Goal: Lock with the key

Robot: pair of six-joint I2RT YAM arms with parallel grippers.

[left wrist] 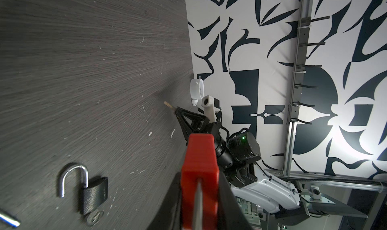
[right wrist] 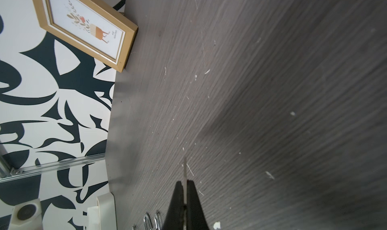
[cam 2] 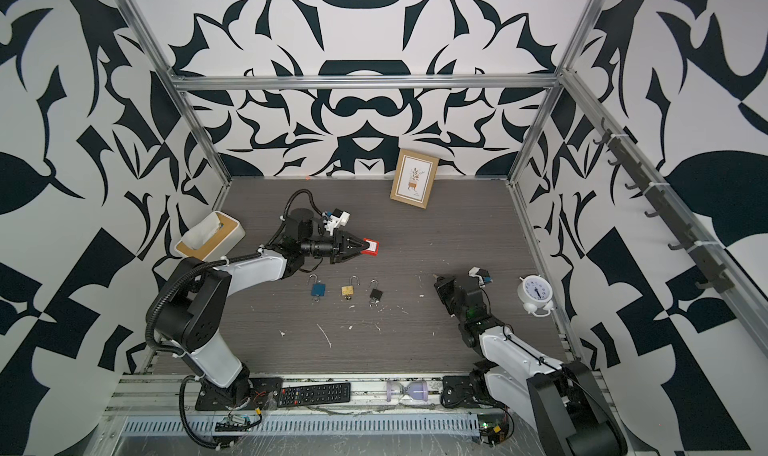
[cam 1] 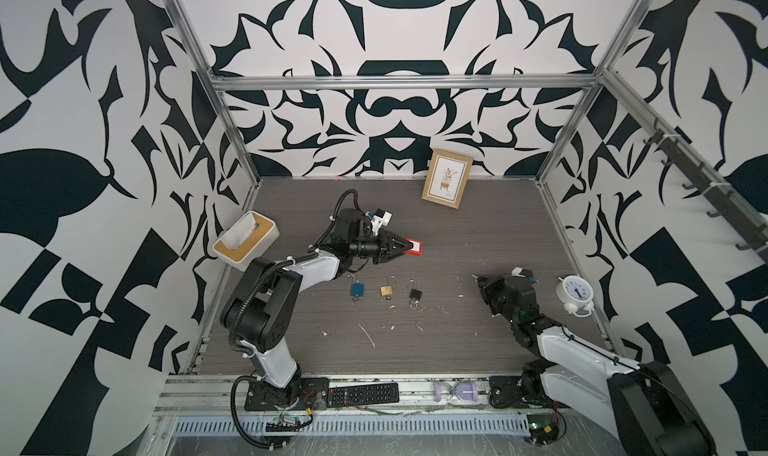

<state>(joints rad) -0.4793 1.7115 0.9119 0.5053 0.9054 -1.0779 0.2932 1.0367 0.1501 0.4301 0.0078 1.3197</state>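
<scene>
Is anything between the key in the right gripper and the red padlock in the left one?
Nothing visible. Only bare table lies between the key and the red padlock; the blue padlock, brass padlock and black padlock lie aside, nearer the front.

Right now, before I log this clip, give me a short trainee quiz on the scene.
1. True or false: the left gripper is shut on the red padlock.
2. The right gripper holds: A) a key B) a clock C) nothing.
3. How many padlocks lie on the table?
Key: 1 true. 2 A, the key. 3 three: blue padlock, brass padlock, black padlock.
</scene>
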